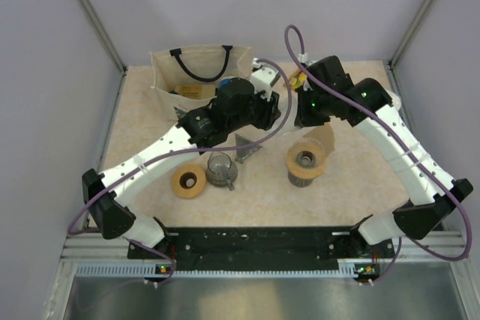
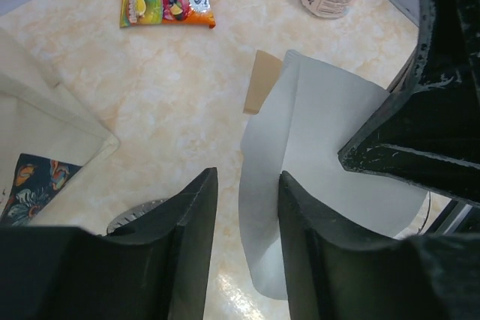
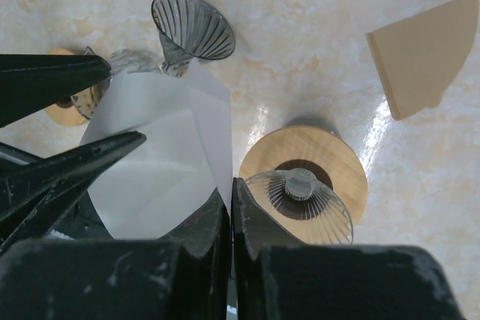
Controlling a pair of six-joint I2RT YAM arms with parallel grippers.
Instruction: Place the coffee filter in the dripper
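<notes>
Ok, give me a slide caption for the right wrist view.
Right gripper, jaws shut on the white paper filter, beside the wood-ringed dripper; a brown filter lies apart.

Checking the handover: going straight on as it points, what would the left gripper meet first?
The white filter, pinched by the right gripper. Its edge hangs in front of the left gripper, between the fingers, though depth is unclear.

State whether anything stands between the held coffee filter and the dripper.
Nothing visible does. The right pincer grips the white coffee filter beside the dripper, only bare table between them. The brown paper lies beyond the dripper, off the path.
</notes>
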